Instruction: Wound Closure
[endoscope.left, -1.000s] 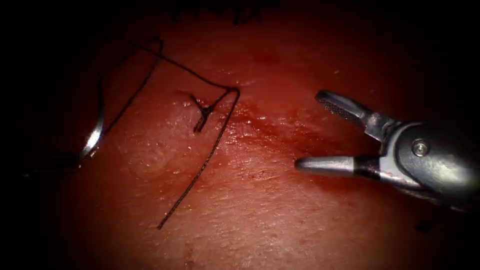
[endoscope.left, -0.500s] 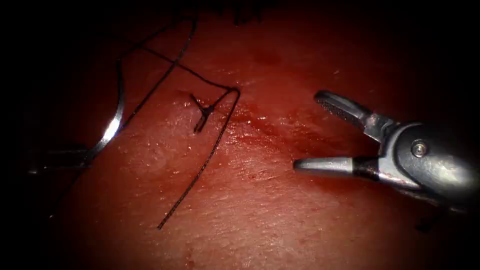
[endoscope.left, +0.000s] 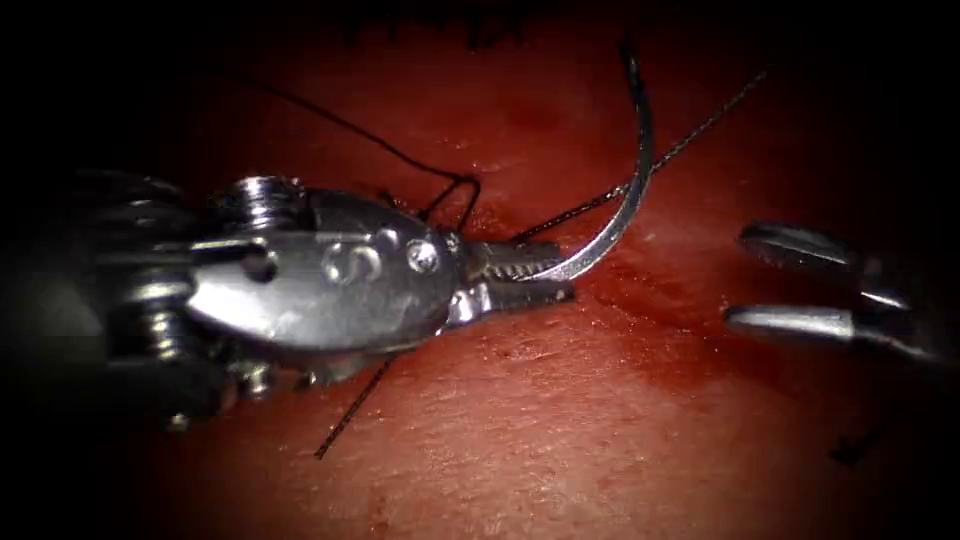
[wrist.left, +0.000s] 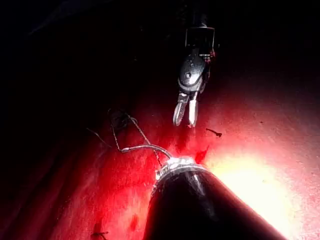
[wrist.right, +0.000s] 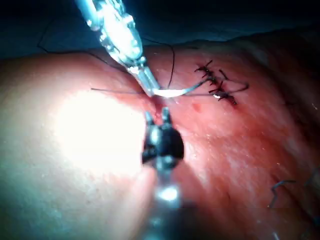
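Tissue (endoscope.left: 560, 450) lies bare nearest the endoscope, a loose thread end (endoscope.left: 345, 425) resting on it. Just beyond, the left tool (endoscope.left: 520, 277) has come in across the cut, its fingers clamped on the needle (endoscope.left: 625, 195) near one end; the curve rises free of the tissue, thread (endoscope.left: 690, 135) trailing from it. To the needle's right, the right tool (endoscope.left: 760, 280) has drawn back, fingers parted and empty. Keeping that firm grip should steady the needle. Room looks open between needle and right tool; a tied knot (wrist.right: 215, 82) sits beyond.

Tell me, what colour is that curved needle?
Shiny silver needle, clearest in the endoscope view.
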